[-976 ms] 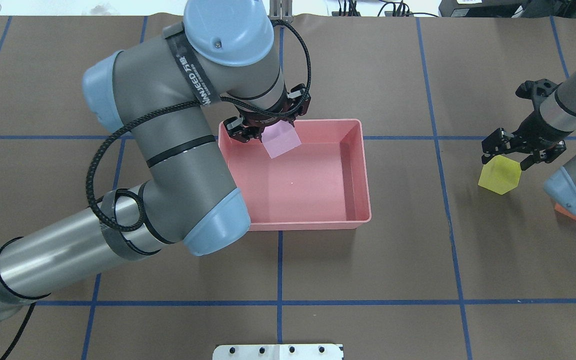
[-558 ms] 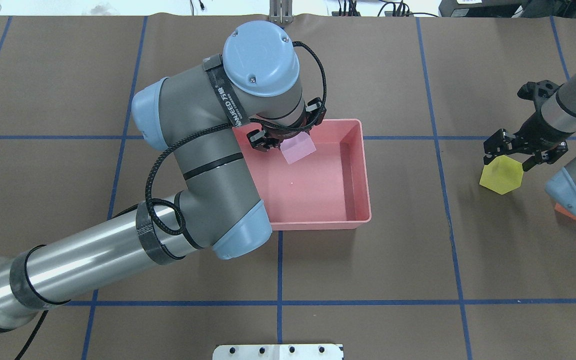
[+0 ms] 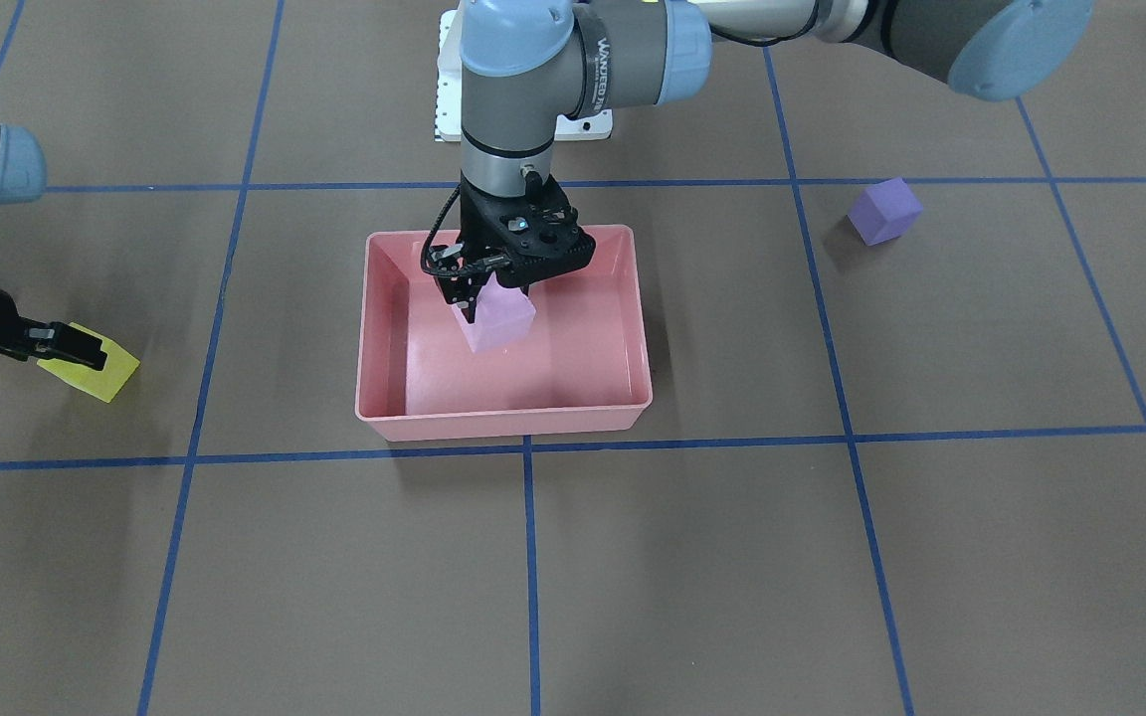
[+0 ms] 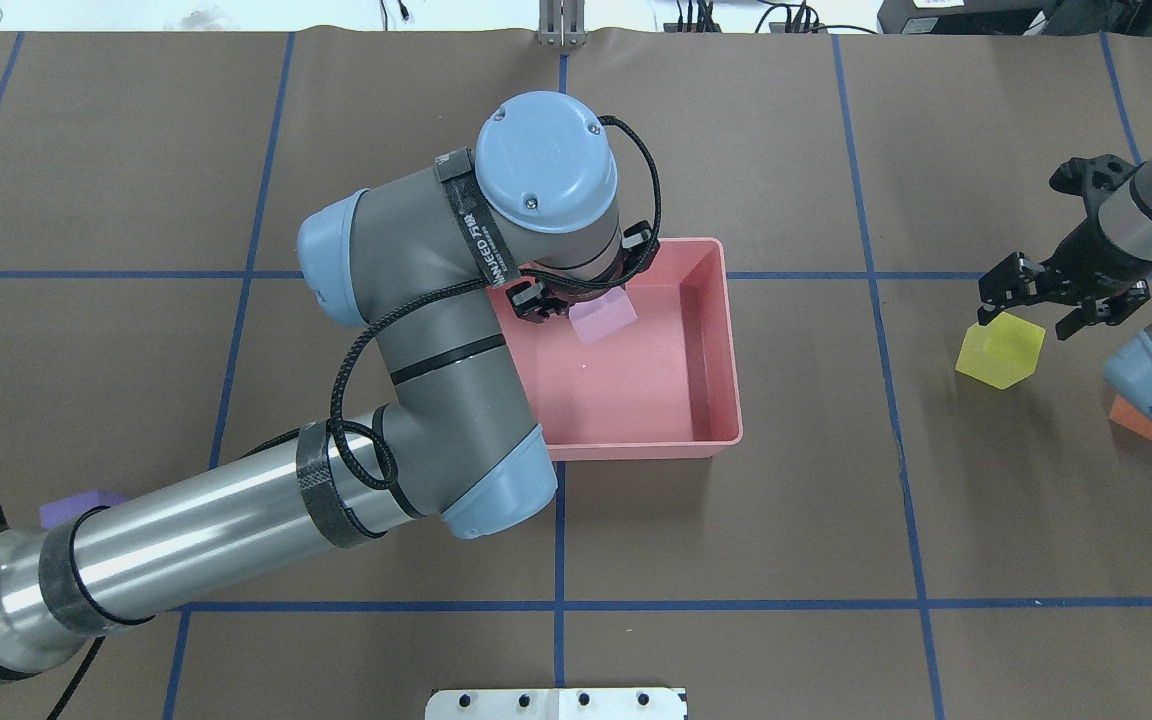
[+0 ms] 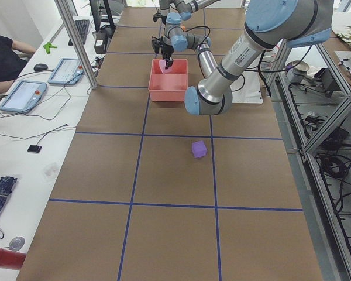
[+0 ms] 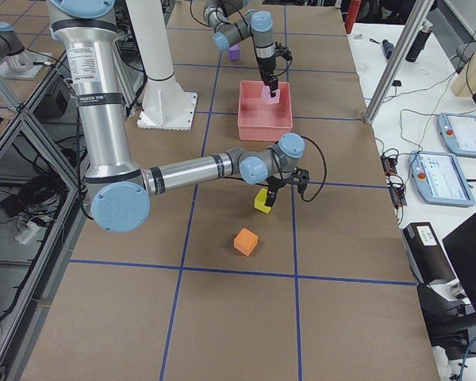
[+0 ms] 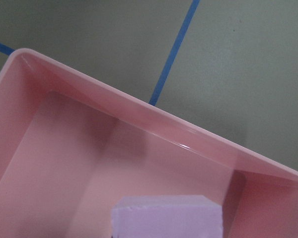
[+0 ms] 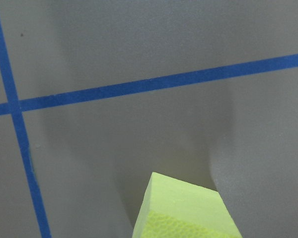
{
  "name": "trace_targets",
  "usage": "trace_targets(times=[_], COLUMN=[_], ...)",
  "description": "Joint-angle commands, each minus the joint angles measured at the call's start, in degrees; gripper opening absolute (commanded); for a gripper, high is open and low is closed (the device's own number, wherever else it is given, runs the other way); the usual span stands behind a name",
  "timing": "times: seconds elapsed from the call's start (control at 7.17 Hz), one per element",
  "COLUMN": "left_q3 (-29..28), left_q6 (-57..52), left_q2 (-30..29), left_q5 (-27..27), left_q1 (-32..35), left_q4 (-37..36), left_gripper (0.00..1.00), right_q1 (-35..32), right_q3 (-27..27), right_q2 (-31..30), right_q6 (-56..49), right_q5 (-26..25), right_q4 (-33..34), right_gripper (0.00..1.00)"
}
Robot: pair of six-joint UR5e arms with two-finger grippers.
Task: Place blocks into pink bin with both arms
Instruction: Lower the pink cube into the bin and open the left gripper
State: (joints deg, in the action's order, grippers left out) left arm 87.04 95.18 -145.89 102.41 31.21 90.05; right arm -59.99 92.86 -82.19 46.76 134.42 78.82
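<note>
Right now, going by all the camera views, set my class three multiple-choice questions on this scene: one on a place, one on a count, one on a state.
1. Where is the purple cube?
A. in the pink bin
B. on the table, outside the bin
C. in the left gripper

2. How many cubes show across the views?
A. two
B. three
C. four

3. The left gripper is:
A. shut on the light pink cube
B. open and empty
C. resting on the table

Answers:
1 B: the purple cube lies on bare table, well apart from the pink bin.
2 C: purple, light pink, the yellow cube and the orange cube.
3 A: its fingers grip the light pink cube over the bin.
</note>
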Motion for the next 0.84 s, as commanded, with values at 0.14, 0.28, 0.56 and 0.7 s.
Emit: trace_targets(times=[0.14, 0.28, 0.56, 0.7], left_q3=[-0.2, -0.3, -0.3, -0.3], left_q6=[0.0, -0.2, -0.3, -0.4], left_q2=[-0.2, -0.2, -0.2, -0.2], left_q5=[0.0, -0.1, -0.1, -0.1], left_q1=[0.0, 0.0, 0.0, 0.0], left_q4=[1.1, 1.1, 1.2, 1.2], left_gripper=[1.00, 1.00, 1.00, 1.00], right_q1=[0.0, 0.1, 1.2, 2.4], right_q3=[0.0, 0.0, -0.5, -0.6], right_q2=[-1.1, -1.1, -1.0, -0.5], right_q6=[0.2, 0.2, 0.2, 0.2], right_q5=[-0.3, -0.4, -0.5, -0.5], right_q4=[0.1, 0.1, 0.1, 0.1], right_gripper=[0.99, 1.00, 1.00, 0.99])
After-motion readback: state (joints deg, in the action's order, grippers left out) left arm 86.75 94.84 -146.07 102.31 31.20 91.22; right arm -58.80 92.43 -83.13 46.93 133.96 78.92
